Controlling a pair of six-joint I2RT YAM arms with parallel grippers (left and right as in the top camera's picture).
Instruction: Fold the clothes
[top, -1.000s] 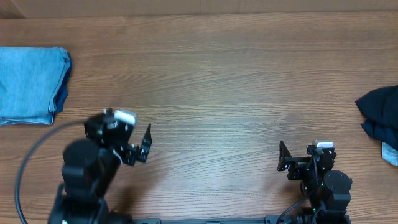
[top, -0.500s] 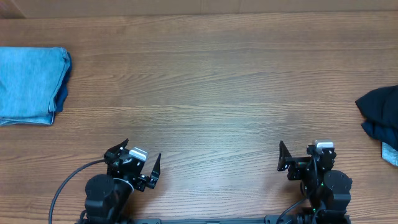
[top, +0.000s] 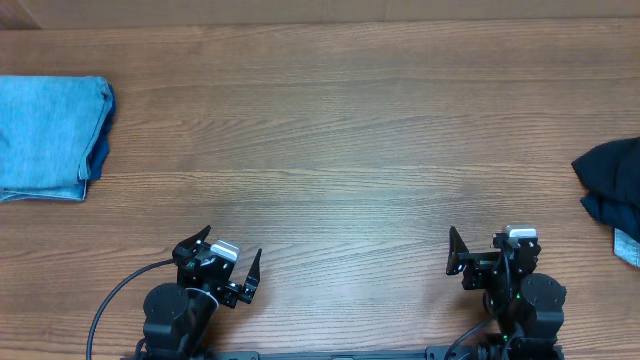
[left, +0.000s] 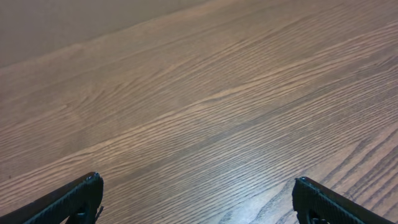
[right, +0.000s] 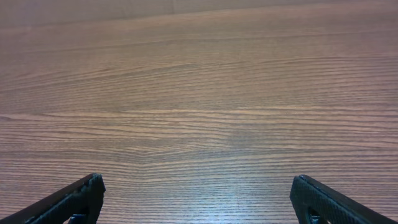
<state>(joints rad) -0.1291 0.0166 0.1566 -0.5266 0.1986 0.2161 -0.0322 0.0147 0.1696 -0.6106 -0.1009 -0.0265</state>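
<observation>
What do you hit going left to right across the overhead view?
folded pale-blue jeans → left gripper, open → right gripper, open → dark navy garment at the right edge. All rest on or above the wooden table.

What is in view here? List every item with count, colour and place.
table: one, brown wood grain, fills the whole view
jeans: one, pale blue, folded, at the far left edge
blue garment: one, royal blue, only an edge shows under the jeans' right side
navy garment: one, dark navy, bunched at the right edge, partly out of frame
cable: one, black, looping beside the left arm
left claw: one, black, open and holding nothing, near edge on the left
right claw: one, black, open and holding nothing, near edge on the right
</observation>
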